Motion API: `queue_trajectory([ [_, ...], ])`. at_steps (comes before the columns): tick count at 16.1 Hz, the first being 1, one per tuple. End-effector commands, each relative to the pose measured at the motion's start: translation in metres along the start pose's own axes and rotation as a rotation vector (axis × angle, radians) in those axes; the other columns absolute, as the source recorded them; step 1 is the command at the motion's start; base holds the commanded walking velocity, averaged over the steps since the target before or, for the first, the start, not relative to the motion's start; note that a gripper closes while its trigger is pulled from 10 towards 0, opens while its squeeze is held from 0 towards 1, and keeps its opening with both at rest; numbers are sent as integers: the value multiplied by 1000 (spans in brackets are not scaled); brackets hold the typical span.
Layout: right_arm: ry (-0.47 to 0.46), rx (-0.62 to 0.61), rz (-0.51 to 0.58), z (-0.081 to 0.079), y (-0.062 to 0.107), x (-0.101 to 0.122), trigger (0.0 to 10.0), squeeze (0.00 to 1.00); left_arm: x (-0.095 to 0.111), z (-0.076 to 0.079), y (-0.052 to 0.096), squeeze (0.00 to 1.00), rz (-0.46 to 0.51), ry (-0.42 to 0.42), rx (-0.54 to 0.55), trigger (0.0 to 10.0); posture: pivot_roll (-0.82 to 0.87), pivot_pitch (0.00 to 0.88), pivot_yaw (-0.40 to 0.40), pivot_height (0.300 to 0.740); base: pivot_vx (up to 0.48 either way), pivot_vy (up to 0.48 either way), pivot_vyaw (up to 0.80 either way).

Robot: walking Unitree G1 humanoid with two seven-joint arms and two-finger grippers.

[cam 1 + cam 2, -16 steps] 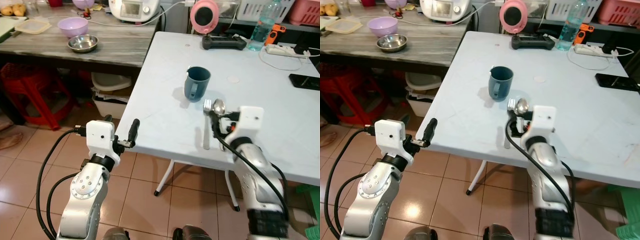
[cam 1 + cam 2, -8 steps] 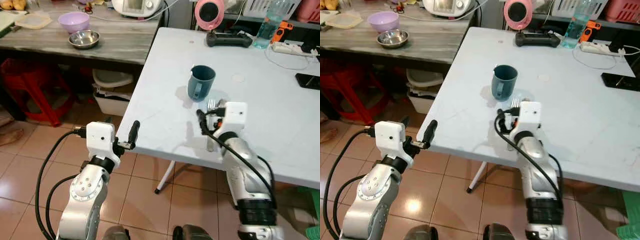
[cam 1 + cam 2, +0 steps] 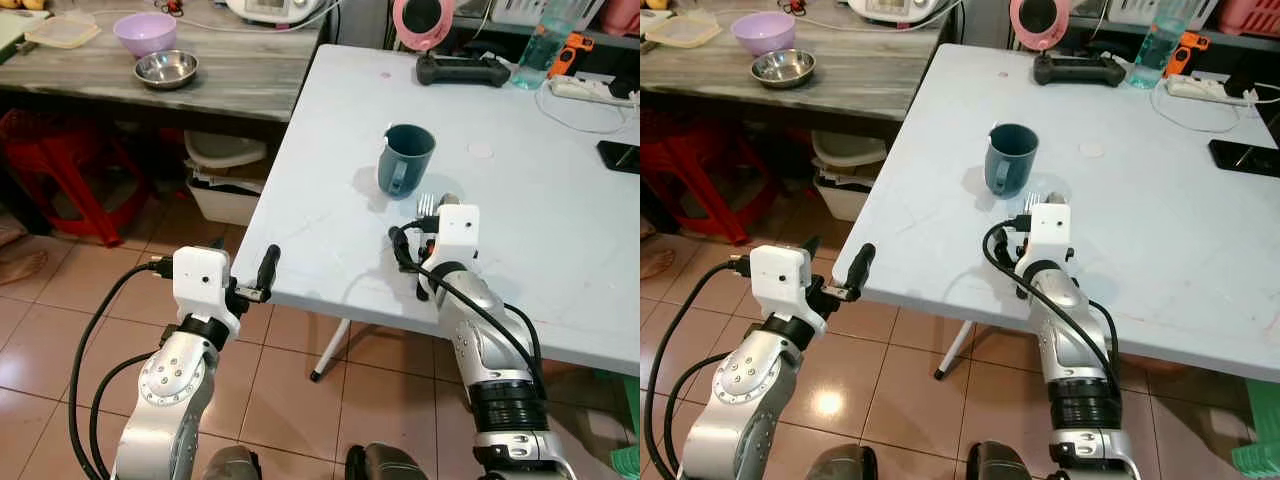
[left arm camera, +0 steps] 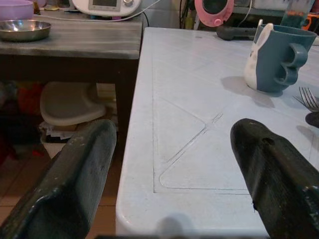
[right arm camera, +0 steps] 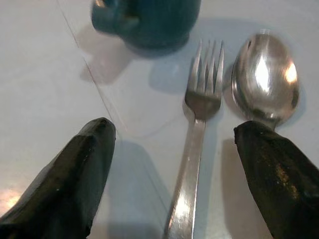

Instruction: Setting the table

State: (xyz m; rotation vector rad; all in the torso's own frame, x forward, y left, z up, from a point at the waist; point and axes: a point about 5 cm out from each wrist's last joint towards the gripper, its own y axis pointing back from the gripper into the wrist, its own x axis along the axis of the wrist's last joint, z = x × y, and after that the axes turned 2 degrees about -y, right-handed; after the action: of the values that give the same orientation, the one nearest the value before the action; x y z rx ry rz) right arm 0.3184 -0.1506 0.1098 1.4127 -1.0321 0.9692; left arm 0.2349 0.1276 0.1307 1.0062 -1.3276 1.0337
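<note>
Two utensils, fork [image 5: 198, 129] and spoon [image 5: 264, 79], lie side by side on the white table [image 3: 330, 170] just before the blue mug [image 3: 405, 159]. Right gripper [image 5: 174, 164] spread wide over them, holding nothing; left gripper [image 4: 169, 164] open, empty, at the table's edge.

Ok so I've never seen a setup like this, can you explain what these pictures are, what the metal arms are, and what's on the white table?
This is a humanoid robot seen through its own cameras. Two pictures come from its head, looking down at its two silver arms. The other two come from cameras on its wrists, looking along each gripper's two black fingers.

The left gripper waits open by the near edge of the white table, holding nothing. The right gripper is low over the table, open, with a fork lying between its fingers and a spoon beside it. It grips neither.

Just beyond the cutlery stands a blue mug. Farther back lie a black controller, a water bottle and a phone.
</note>
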Motion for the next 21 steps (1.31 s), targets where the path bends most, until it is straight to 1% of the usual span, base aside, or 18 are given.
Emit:
queue_trajectory([
  [1, 0, -20, -37, 3, -2, -4, 0, 0, 4, 1, 2, 0, 10, -6, -12, 10000, 43, 119, -5, 740, 0, 0, 0],
  [3, -3, -22, -47, 5, -2, -7, 0, 0, 4, 1, 3, 0, 8, -6, -11, 10000, 44, 123, -4, 740, 0, 0, 0],
  [8, 5, 2, -76, 7, -9, -7, 0, 0, 5, 0, 3, 0, 5, -8, -10, 10000, 51, 140, 3, 740, 0, 0, 0],
  [9, -14, -3, -106, 11, -11, -10, 0, 0, 6, -1, 3, 0, 4, -9, -7, 10000, 55, 144, 1, 740, 0, 0, 0],
  [11, -10, -9, -123, 16, -12, -14, 0, 0, 6, -1, 4, 0, 2, -10, -3, 10000, 58, 145, 1, 740, 0, 0, 0],
  [16, -48, -33, -157, 25, -9, -27, 0, 0, 6, -2, 5, 0, -1, -11, -3, 10000, 61, 147, 3, 740, 0, 0, 0],
  [21, -124, -50, -205, 26, -2, -39, 0, 0, 6, -2, 6, 0, -1, -10, -8, 10000, 60, 147, 2, 740, 0, 0, 0],
])
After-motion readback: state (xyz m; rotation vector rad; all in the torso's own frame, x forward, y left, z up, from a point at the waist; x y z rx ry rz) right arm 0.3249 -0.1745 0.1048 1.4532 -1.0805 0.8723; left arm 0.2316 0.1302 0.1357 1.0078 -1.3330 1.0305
